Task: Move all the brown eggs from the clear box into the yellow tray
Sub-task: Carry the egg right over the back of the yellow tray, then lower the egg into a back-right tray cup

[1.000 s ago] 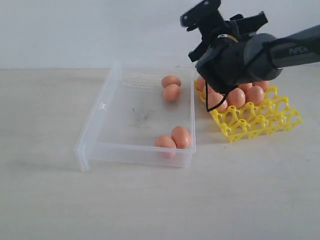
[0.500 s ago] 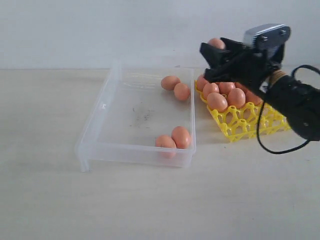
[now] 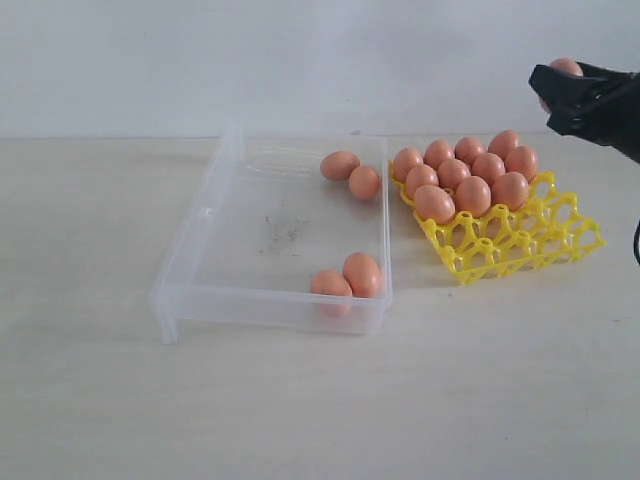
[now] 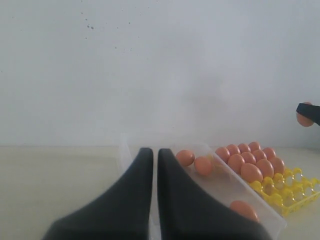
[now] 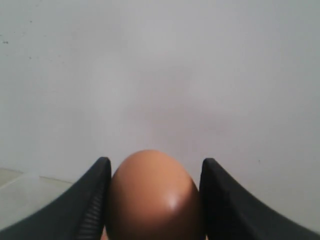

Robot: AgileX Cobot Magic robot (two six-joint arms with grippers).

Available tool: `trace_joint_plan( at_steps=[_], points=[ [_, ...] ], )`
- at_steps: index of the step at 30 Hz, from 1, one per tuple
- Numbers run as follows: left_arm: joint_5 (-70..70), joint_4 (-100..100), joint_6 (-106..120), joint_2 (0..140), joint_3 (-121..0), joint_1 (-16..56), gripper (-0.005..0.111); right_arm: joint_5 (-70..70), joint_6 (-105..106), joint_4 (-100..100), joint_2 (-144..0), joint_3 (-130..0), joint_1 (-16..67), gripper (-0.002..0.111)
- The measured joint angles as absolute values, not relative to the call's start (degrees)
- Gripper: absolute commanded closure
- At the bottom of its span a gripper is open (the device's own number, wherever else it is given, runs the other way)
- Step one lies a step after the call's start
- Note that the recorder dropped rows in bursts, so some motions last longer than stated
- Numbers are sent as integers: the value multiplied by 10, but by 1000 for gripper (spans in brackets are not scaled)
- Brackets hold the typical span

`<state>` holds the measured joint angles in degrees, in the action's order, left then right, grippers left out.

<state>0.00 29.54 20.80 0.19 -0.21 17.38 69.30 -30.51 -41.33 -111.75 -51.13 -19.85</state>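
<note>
right pincer [image 3: 548, 95] swung off past yellow lattice tray [image 3: 520, 245], clamping smooth brown egg [image 5: 152, 197], left pincer [image 4: 155, 157] closed empty

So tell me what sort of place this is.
Probably a robot test bench: bare pale tabletop, blank white wall, with a shallow clear plastic box and bright yellow lattice egg tray set out.

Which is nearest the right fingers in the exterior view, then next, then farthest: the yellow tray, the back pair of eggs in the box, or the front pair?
1. Yellow tray, on the right side, lower than the right fingers.
2. Back pair of eggs, in the clear box's far right corner.
3. Front pair of eggs, in its near right corner.
</note>
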Motion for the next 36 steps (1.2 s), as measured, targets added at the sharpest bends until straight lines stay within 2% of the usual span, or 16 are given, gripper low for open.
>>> trace_joint_plan(
  at_steps=[5,11,15,23,29,36],
  points=[
    [0,295,208,2,-2,174,103,696,-308,-436,-1180,-537,-221,109],
    [0,295,208,2,-2,174,103,688,-384,-680,-1244,-669,-232,109],
    [0,295,208,2,-2,174,103,692,-430,-755,-1261,-723,-250,109],
    [0,295,208,2,-2,174,103,694,-431,-679,-1319,-733,-314,109],
    [0,295,208,2,-2,174,103,692,-423,-595,-1383,-733,-309,109],
    [0,295,208,2,-2,174,103,691,-389,-525,-1391,-733,-283,109]
  ],
)
